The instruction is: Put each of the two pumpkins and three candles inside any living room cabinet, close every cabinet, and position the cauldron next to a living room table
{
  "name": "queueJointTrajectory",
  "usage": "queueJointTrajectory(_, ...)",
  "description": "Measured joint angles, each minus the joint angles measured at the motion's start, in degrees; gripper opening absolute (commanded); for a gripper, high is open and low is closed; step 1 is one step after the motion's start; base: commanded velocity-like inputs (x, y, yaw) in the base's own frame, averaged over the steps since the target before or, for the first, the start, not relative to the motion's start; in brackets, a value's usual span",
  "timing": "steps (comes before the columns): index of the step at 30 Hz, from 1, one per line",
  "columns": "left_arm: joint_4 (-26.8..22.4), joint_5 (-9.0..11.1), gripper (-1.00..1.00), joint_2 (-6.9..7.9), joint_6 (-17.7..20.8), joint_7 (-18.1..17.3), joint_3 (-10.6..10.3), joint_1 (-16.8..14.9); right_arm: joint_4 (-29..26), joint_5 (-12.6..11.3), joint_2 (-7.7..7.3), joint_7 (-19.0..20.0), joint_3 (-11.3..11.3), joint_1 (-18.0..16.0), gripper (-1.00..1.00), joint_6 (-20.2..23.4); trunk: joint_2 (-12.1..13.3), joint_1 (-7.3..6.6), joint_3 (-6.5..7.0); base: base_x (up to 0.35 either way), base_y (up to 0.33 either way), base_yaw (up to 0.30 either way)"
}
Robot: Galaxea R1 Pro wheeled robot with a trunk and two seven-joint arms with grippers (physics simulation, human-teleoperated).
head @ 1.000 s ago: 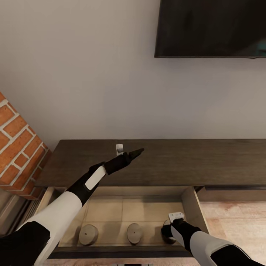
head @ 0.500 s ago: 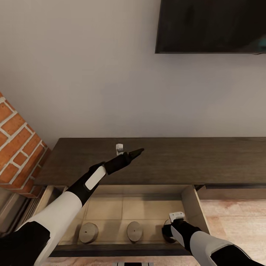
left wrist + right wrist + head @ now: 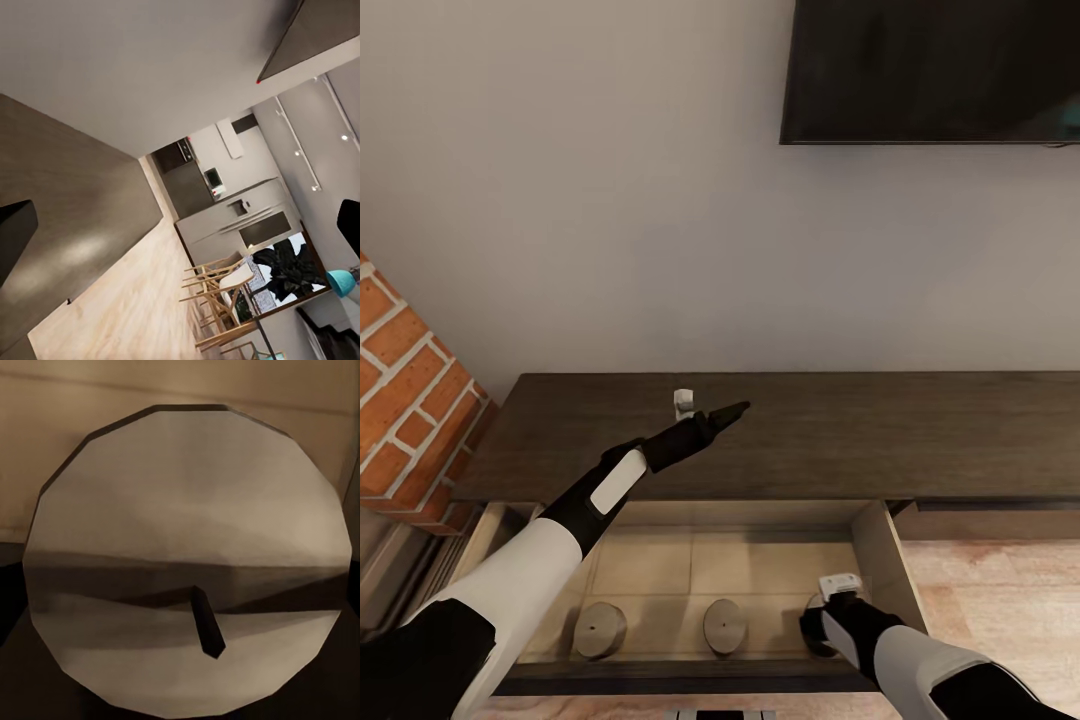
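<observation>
The cabinet [image 3: 920, 430] is a long dark-brown unit whose drawer [image 3: 875, 550] stands pulled out, pale beige inside. Two candles [image 3: 600, 630] [image 3: 725, 626] stand on the drawer floor near its front. A third candle [image 3: 187, 547] with a dark wick sits right under my right gripper [image 3: 818, 628], at the drawer's right end, and its grip is hidden. My left gripper [image 3: 732, 410] hovers open and empty over the cabinet top, its fingers [image 3: 15, 236] spread wide. The pumpkins, the cauldron and the table are out of view.
A red brick wall [image 3: 410, 400] juts out at the cabinet's left end. A dark TV [image 3: 930, 70] hangs on the white wall above. Wood floor [image 3: 1000, 590] lies right of the drawer. Far off are a kitchen and wooden chairs [image 3: 217, 285].
The head camera has shifted slightly, moving the whole picture up a little. Neither arm has visibly moved relative to the cabinet and candles.
</observation>
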Motion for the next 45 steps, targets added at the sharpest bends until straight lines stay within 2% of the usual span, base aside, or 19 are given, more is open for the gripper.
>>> queueJointTrajectory(14, 0.0, 0.0, 1.00, 0.00, 0.0, 0.0, 0.0, 0.0, 0.0, 0.2, 0.10, -1.3, 0.3, 0.0, 1.00, -0.1, 0.0, 0.00, 0.00, 0.000, 0.000, 0.000)
queueJointTrajectory(21, -0.1, 0.0, 1.00, -0.02, 0.0, 0.0, 0.0, 0.0, 0.2, -0.1, 0.01, 2.6, 0.2, 0.1, 1.00, 1.0, 0.0, 0.00, 0.00, 0.000, 0.000, 0.000)
queueJointTrajectory(27, -0.2, 0.0, 1.00, 0.00, 0.0, 0.0, 0.0, 0.0, 0.2, 0.1, 0.11, 2.5, 0.2, 0.0, 1.00, 1.1, 0.0, 0.00, 0.00, 0.000, 0.000, 0.000)
queueJointTrajectory(33, -0.2, 0.0, 1.00, 0.00, 0.0, 0.0, 0.0, 0.0, 0.3, 0.2, 0.22, 0.0, 0.2, 0.1, 1.00, 0.0, 0.0, 0.00, 0.00, 0.000, 0.000, 0.000)
queueJointTrajectory(45, -0.2, 0.0, 1.00, -0.08, 0.0, 0.0, -0.1, 0.0, -0.2, 0.3, 0.16, 0.3, 0.4, 0.0, 1.00, -0.2, 0.0, 0.00, 0.00, 0.000, 0.000, 0.000)
